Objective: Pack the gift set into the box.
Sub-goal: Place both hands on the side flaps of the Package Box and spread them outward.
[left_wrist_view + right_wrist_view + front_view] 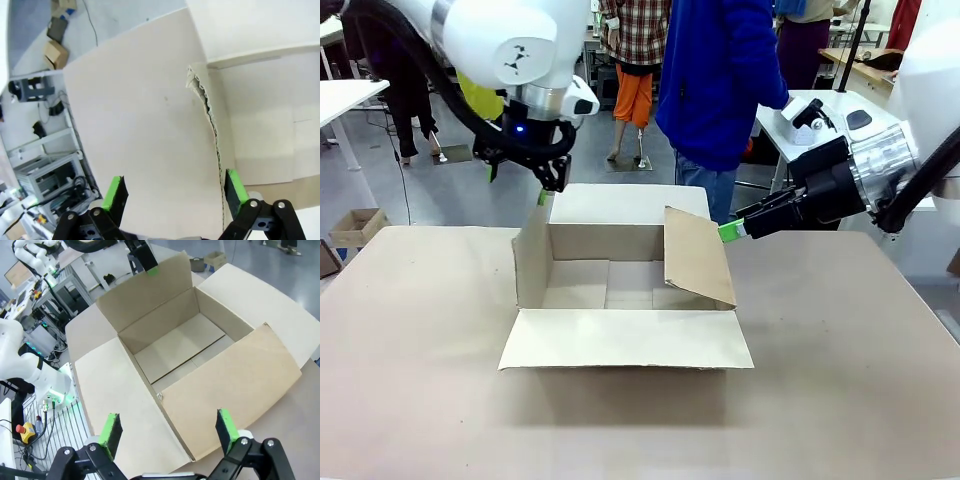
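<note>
The box stands open in the middle of the table, its inside bare; the front and back flaps lie flat outward. Its left flap stands upright, and my left gripper hangs open right above that flap's top edge. In the left wrist view the torn flap edge runs between the fingers, close to one pad. The right flap leans inward over the box. My right gripper is open just outside that flap, and in its wrist view one finger shows over the front flap, the other over the right flap's outer side. The gift set is out of view.
A person in a blue top stands at the table's far side. A small brown carton sits on the floor at far left. A white table with a device stands at the back right. Bare tabletop surrounds the box.
</note>
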`<state>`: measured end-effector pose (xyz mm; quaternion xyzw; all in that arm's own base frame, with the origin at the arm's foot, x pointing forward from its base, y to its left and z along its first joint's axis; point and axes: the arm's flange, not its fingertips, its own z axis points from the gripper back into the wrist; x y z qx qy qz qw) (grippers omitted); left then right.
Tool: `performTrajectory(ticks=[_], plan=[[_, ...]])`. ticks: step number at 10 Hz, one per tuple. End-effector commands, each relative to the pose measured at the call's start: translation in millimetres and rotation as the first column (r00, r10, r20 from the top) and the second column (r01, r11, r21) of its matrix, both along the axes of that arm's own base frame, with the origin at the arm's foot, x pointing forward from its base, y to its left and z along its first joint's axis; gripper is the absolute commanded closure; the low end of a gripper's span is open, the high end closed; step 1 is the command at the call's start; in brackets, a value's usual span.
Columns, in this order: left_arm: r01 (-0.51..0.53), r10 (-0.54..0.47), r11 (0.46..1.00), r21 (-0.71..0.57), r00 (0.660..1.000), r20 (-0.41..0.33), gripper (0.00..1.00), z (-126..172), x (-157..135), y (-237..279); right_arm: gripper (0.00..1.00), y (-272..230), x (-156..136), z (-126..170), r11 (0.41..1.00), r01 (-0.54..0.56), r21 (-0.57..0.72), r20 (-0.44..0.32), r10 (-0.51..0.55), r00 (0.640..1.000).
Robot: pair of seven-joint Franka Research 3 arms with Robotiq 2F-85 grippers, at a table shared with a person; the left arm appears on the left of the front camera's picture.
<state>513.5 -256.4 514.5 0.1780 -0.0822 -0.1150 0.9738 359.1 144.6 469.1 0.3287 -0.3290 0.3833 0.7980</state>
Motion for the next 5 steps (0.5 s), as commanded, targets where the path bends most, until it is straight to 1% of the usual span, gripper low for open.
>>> performTrajectory(ticks=[1,2,3,4,5], plan=[[-0.001,-0.003,0.997,-0.077,0.999,-0.049,0.0,-6,-5,36,0.0,1,0,2,1.0,0.007,0.008,-0.008,-0.007,1.0],[-0.044,0.034,0.991,-0.128,0.996,-0.08,0.0,-11,-5,64,0.0,1,0,2,1.0,0.007,0.008,-0.008,-0.007,1.0],[-0.092,0.074,0.975,-0.202,0.993,-0.095,0.0,-13,-10,92,0.0,1,0,2,1.0,0.007,0.008,-0.008,-0.007,1.0],[-0.104,0.075,0.956,-0.274,0.991,-0.115,0.0,-16,-13,112,0.0,1,0,2,1.0,0.007,0.008,-0.008,-0.007,1.0],[-0.107,0.035,0.923,-0.371,0.98,-0.195,0.0,-31,-14,131,0.0,1,0,2,1.0,0.007,0.008,-0.008,-0.007,1.0]])
